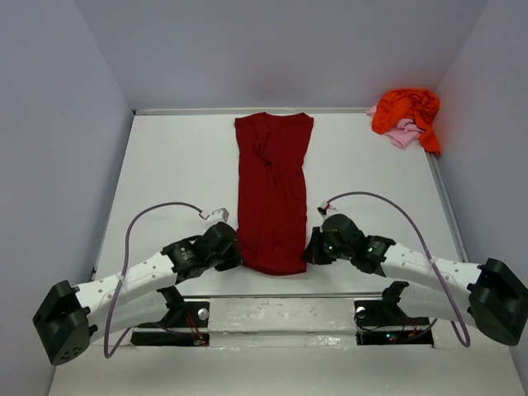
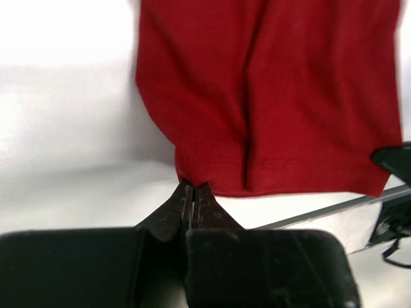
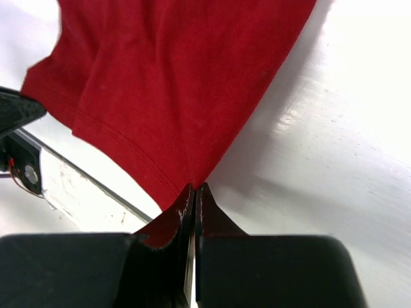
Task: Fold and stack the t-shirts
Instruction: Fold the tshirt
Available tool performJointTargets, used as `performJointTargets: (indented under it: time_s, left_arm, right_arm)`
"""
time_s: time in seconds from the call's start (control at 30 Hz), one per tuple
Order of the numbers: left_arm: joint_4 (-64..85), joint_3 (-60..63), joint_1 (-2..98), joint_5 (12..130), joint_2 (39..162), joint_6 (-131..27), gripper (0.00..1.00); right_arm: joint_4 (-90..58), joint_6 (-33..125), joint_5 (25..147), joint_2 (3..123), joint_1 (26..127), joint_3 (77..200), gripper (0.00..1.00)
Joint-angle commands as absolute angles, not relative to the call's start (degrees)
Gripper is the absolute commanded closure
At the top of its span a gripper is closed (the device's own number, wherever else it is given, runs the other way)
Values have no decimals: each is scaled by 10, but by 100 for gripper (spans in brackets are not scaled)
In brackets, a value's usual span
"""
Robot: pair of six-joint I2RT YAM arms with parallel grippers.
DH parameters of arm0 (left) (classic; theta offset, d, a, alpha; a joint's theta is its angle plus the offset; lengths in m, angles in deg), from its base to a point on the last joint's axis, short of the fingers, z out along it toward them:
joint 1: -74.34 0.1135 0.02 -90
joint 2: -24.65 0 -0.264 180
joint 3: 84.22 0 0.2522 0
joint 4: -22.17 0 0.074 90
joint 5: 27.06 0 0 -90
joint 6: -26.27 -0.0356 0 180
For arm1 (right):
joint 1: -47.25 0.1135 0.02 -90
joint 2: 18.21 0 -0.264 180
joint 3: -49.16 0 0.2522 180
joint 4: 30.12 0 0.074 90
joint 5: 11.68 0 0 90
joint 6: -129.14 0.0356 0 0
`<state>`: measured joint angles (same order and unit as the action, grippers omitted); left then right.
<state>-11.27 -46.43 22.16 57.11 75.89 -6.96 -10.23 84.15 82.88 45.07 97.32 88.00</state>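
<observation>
The dark red t-shirt [image 1: 272,190] lies flat as a long narrow strip down the middle of the table, its hem toward me. My left gripper [image 1: 235,254] is shut on the hem's near left corner [image 2: 192,173]. My right gripper [image 1: 309,252] is shut on the hem's near right corner [image 3: 192,173]. The bright orange t-shirt [image 1: 406,111] lies crumpled at the far right corner, on top of the pale pink t-shirt [image 1: 403,134]. Neither of those shows in the wrist views.
The white table [image 1: 173,165] has a raised rim along its far edge and right side [image 1: 445,206]. A seam runs across the near table edge [image 2: 334,208], just in front of the hem. Grey walls stand on three sides.
</observation>
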Motion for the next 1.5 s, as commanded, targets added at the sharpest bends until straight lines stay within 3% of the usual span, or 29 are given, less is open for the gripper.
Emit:
performJointTargets:
  time_s: [0.0,0.57,0.93,1.47]
  left_arm:
    - [-127,-390,220,490,755,-103,100]
    - [-14,-262,254,353,879,-199,100]
    - [47,-219,355,358,915,-260,100]
    - [152,-147,393,384,1059,-302,100]
  right_arm:
    - [-33,818,726,407,979,941,100]
    - [-8,786,541,569,968,1151,100]
    - [-10,740,476,682,921,1257,100]
    - [-26,684,477,829,863,1408,100]
